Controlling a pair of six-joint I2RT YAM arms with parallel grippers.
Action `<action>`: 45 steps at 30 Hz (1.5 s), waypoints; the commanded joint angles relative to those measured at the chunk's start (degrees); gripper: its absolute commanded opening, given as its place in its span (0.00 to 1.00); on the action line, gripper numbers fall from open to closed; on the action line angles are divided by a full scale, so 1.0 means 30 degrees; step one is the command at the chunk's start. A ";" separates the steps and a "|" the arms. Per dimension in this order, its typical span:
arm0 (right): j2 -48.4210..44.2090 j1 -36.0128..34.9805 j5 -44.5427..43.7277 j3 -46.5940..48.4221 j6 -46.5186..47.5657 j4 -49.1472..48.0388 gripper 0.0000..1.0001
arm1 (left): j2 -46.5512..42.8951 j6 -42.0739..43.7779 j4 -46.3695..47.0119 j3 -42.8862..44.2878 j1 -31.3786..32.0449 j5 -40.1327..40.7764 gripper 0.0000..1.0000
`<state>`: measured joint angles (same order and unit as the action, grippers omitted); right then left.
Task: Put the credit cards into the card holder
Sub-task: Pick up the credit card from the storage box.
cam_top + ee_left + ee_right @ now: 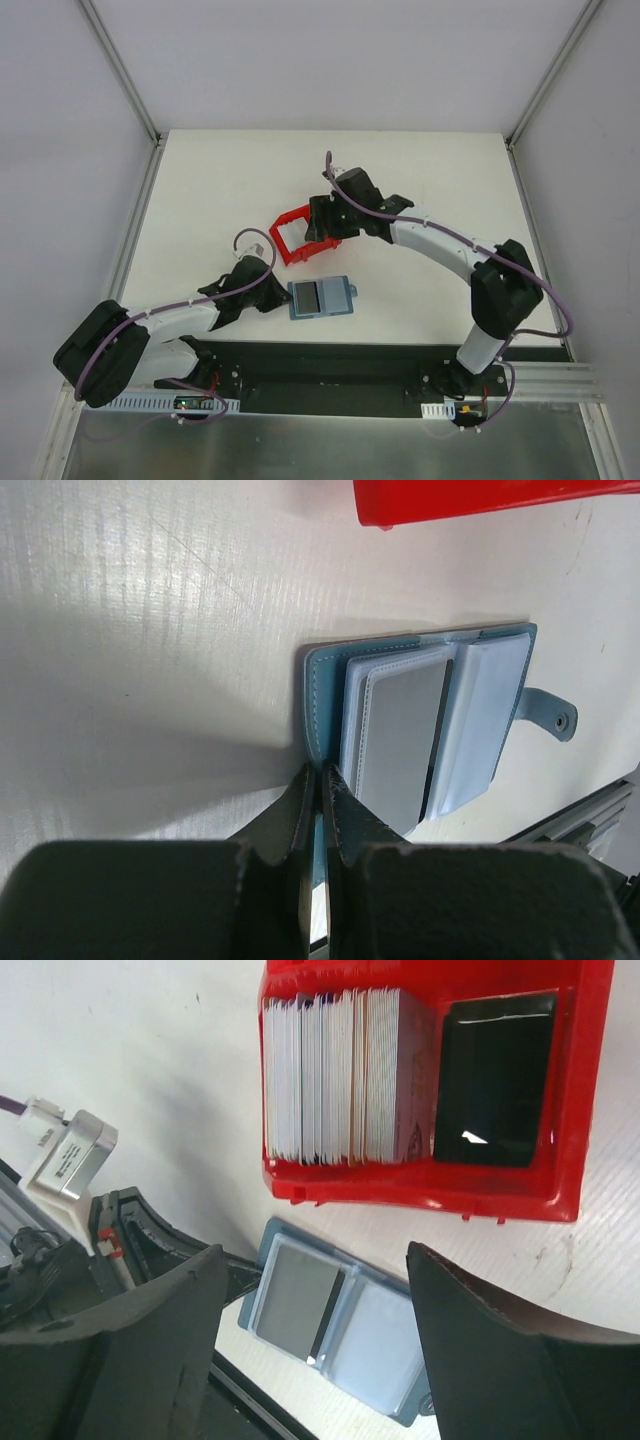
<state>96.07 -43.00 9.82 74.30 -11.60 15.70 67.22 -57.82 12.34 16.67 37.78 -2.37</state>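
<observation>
The teal-blue card holder (322,298) lies open on the table in front of the arms. A grey card (398,742) with a dark stripe sits in its left pocket; the right pocket (488,712) looks empty. My left gripper (322,776) is shut on the holder's left cover edge, low on the table (277,298). A stack of white credit cards (338,1072) stands on edge in the red bin (575,1110). My right gripper (315,1265) is open and empty, hovering over the bin's right side, with the holder (375,1345) showing between its fingers.
The red bin (288,245) sits just behind the holder, partly under my right gripper. A black rectangular object (492,1080) fills its other compartment. The holder's clasp tab (553,716) points right. The black base rail (330,365) runs close in front of the holder.
</observation>
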 commanded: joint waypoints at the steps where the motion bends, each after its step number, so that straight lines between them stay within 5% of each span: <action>1: 0.1750 0.0330 0.0769 0.2619 0.1315 0.1938 0.77 | -0.0228 0.0729 -0.2442 -0.0487 -0.0083 0.1464 0.00; 24: 0.9986 0.1473 0.3874 0.9978 0.2136 0.3554 0.80 | -0.0230 0.1462 -0.2619 -0.0458 -0.0318 0.1406 0.00; 31: 1.0340 0.1473 0.4634 1.0154 0.2254 0.3642 0.80 | 0.0005 0.1549 -0.2619 -0.0429 -0.0406 0.1318 0.00; 45: 0.9051 0.1708 0.5280 0.9422 0.2078 0.2910 0.62 | 0.0064 0.1608 -0.2619 -0.0341 -0.0435 0.1172 0.00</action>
<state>127.04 -38.02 23.49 102.21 -5.48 25.52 65.78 -55.83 10.28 16.67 37.01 -0.99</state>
